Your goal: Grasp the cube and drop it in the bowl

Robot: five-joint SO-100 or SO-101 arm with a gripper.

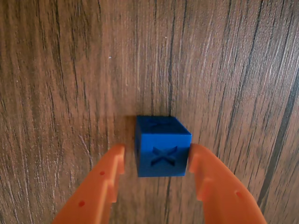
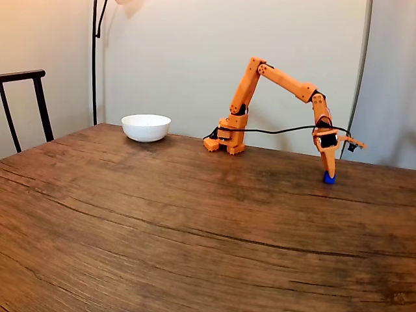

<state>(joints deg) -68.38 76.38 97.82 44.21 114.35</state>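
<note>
Wrist view: I see the gripper [image 1: 156, 156] open narrow, straddling the cube [image 1: 162, 147]; right finger touching it, left finger just off. Cube sits on the table [image 1: 70, 70].
Fixed view: gripper [image 2: 329, 174] is down at the cube [image 2: 329, 179]; bowl [image 2: 146, 127] well off to its left.

X mark recessed on the cube [image 1: 162, 147] front and top faces
</note>
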